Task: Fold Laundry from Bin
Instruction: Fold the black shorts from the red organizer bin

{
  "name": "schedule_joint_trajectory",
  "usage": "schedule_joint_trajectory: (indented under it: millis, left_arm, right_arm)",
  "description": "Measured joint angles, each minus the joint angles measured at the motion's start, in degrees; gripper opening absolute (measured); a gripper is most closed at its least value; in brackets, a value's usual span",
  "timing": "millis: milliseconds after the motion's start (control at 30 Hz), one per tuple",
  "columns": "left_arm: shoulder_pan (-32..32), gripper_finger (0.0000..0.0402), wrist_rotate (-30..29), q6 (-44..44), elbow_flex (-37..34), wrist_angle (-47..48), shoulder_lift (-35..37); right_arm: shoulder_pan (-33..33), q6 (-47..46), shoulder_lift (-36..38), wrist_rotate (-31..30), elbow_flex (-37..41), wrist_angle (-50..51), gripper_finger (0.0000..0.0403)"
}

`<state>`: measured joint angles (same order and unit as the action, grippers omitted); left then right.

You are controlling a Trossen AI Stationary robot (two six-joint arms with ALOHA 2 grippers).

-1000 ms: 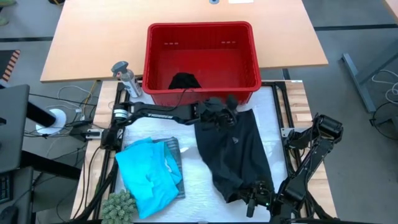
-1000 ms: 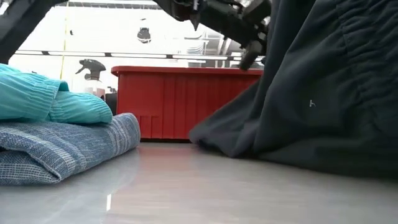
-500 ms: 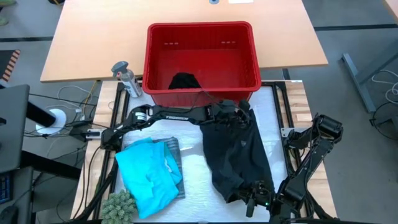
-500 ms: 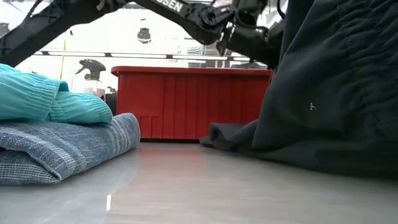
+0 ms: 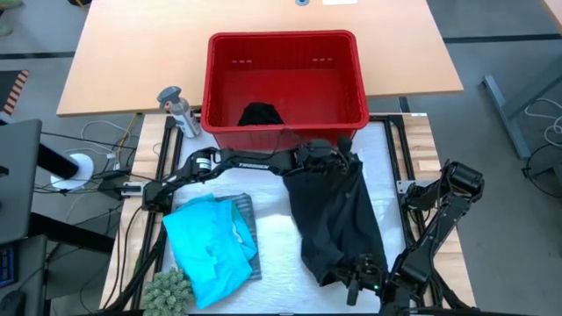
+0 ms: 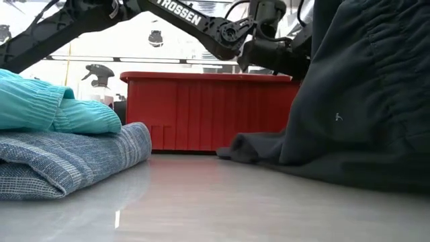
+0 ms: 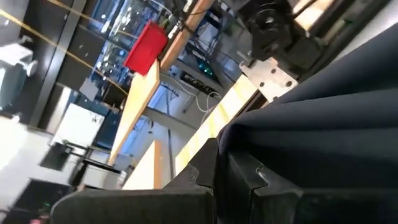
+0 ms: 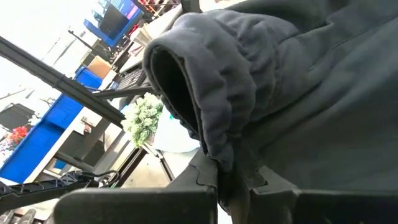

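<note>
Shifting rightward since the earlier frame, the black garment (image 5: 335, 219) is stretching across the white surface (image 5: 277, 237) before the red bin (image 5: 283, 83), left gripper (image 5: 338, 160) and right gripper (image 5: 360, 274) fingers clenching its opposite ends.

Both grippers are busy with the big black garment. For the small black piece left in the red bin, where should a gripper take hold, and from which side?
Take the small black garment at its bunched top, coming straight down from above. It lies crumpled against the near wall of the bin, whose tall sides block any sideways approach. I judge a pinch on the raised folds likeliest to hold.
</note>
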<state>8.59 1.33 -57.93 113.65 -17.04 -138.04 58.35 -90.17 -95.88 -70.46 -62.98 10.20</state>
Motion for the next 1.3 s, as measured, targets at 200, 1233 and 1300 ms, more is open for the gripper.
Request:
schedule_joint_trajectory:
  millis: [200, 1233, 1300]
  left_arm:
    - [2.12, 0.0000, 4.14, 6.53, 0.00, -0.94, 0.00]
    - [4.91, 0.0000, 0.34, 27.89, -7.49, 18.62, 0.11]
    - [4.89, 0.0000, 1.32, 28.15, -9.82, 18.73, 0.11]
  right_arm:
    - [-0.39, -0.44, 0.00, -0.02, 0.00, -0.02, 0.0034]
    - [-12.18, 6.44, -4.07, 14.19, -0.07, -8.44, 0.0032]
    - [-11.87, 6.21, -4.09, 14.05, -0.07, -8.78, 0.0033]
